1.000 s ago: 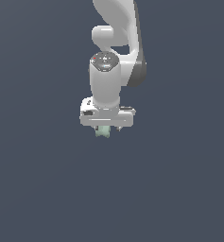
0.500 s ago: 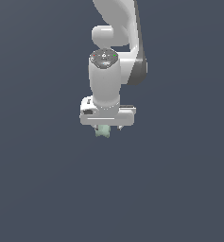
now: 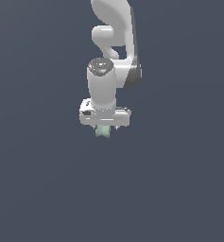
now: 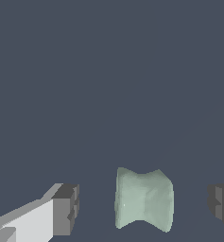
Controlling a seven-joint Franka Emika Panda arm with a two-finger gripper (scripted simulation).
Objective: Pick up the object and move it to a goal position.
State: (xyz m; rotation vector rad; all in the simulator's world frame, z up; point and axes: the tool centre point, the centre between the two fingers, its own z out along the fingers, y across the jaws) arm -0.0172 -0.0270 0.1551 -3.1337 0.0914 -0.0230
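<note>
Glossy white arm (image 3: 104,85), claw (image 4: 144,205) fingertips (image 4: 66,208) dark grey.

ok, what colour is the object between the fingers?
Pale mint green object; clearest in the wrist view.

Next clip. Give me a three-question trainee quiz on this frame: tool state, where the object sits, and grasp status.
1. True or false: in the wrist view, both fingers press on the object.
2. Where is the object relative to the tool? A) between its fingers, gaps on both sides B) outside the fingers C) hidden from view
3. In the exterior view, what colour is the lump showing under the tool?

Key:
1. False: bare background shows on each side of the object.
2. A
3. Pale mint green.
</note>
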